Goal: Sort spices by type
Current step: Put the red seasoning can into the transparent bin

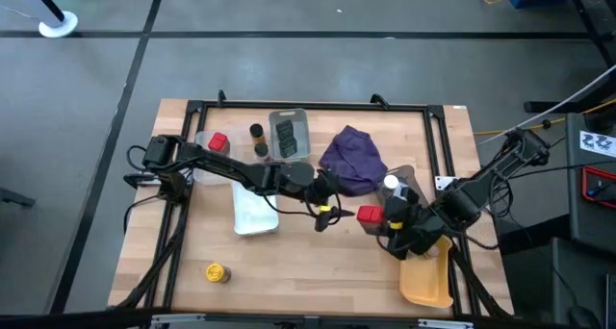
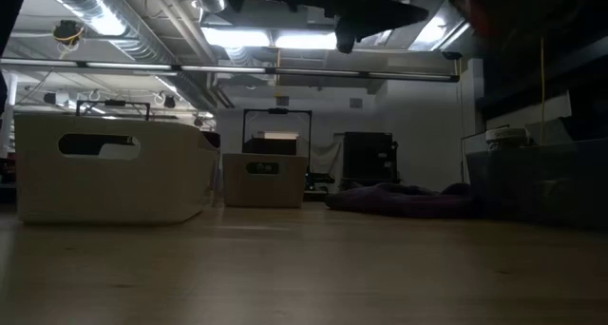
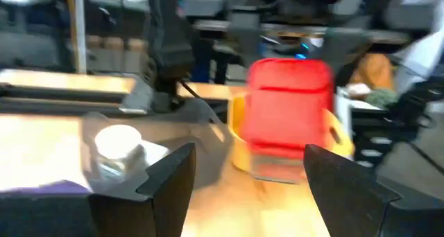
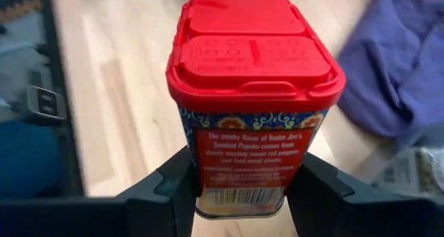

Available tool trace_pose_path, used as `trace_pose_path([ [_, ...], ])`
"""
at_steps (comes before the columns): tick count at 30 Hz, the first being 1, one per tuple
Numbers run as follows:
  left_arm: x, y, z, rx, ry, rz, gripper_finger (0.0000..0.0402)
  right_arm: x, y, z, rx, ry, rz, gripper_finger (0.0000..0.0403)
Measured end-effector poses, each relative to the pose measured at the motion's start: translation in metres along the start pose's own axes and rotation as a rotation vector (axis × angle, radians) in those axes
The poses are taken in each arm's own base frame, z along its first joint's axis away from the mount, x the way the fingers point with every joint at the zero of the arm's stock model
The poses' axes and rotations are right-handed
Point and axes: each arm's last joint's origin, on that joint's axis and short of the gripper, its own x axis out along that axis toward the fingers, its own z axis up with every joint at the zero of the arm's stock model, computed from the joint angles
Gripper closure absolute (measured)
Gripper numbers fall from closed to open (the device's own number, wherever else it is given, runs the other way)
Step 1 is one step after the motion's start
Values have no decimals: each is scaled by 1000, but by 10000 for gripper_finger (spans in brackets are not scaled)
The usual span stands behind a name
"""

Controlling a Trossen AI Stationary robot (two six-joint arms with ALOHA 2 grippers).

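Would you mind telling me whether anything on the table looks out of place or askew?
The purple cloth lies crumpled near the table's middle, against the clear tray. A yellow jar sits alone near the front-left corner, far from the other spices. Nothing looks spilled.

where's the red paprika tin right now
The red paprika tin is clamped in the right gripper, right of table centre in the high view, beside the purple cloth, with the open left gripper facing it.
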Motion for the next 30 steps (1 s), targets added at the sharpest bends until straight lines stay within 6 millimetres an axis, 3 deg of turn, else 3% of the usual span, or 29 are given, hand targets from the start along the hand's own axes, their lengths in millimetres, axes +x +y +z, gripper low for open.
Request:
trace_pose_path([
  [6, -1, -4, -1, -41, 32, -75, 150, 17, -6, 8, -5, 47, -60, 230],
  [17, -1, -5, -7, 12, 97, -69, 150, 44, 0, 23, -79, 53, -6, 230],
  [30, -2, -6, -12, 18, 154, -55, 150, 45, 6, 30, -117, -48, 18, 230],
])
